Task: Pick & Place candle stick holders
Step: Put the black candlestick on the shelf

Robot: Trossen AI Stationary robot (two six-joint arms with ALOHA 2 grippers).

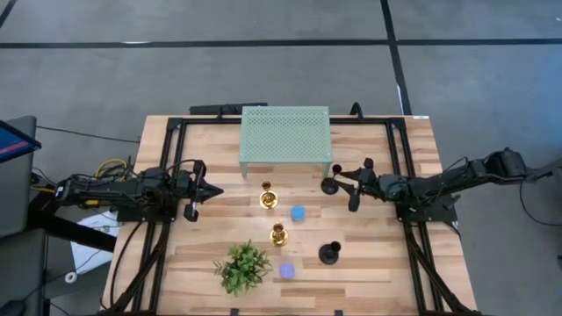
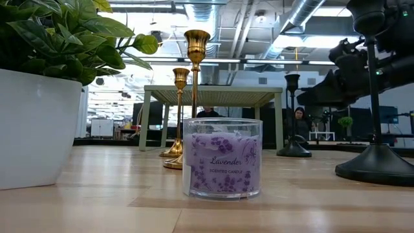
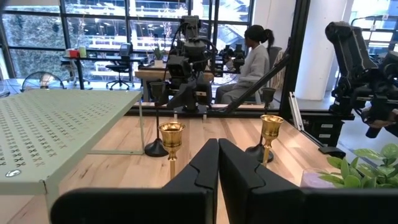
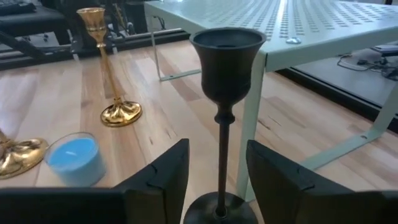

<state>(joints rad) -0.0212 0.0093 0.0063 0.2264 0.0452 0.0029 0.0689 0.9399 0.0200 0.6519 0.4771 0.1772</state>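
Jaws of the right gripper [image 4: 217, 180] stand spread around a black holder [image 4: 225, 93] beside the green rack's [image 1: 284, 136] edge.

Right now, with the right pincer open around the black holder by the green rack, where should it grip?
Grip the thin stem of the black holder below the cup, level from the right pincer's present side: it stands upright between the open fingers, beside the green rack's leg.

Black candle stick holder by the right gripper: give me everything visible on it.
The black candle stick holder is matte and dark, metal by the look: a flared cup on top, a thin stem with a small knob, a round base. It stands upright on the wooden table beside a leg of the green perforated shelf. The right gripper is open, its fingers either side of the stem, not touching. The cup looks empty.
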